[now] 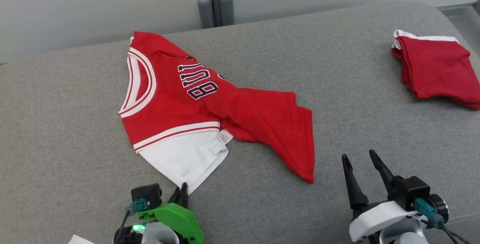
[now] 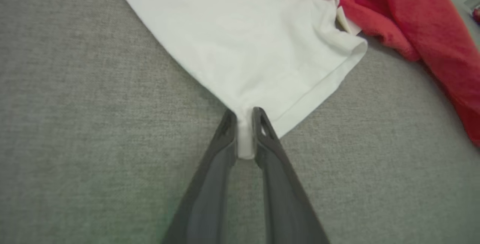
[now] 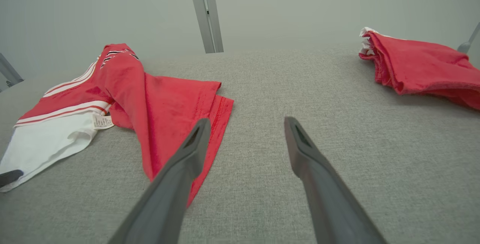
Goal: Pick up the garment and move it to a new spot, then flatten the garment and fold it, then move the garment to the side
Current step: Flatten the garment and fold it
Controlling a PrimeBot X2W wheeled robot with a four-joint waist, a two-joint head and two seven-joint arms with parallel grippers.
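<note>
Red jersey (image 1: 176, 105) shows "BUL"; care label (image 1: 225, 136) illegible.

A folded red garment (image 1: 437, 69) (white trim showing along its top edge) is lying at the upper right of the head view, resting on the grey fabric-covered table (image 1: 337, 68). A grey post (image 1: 215, 0) is standing behind the table at top centre, rising against a pale wall (image 1: 93, 4).

Grey cushion (image 1: 75, 124) bears 1 rumpled jersey (image 1: 168, 101) and 1 folded red garment (image 1: 438, 71).
</note>
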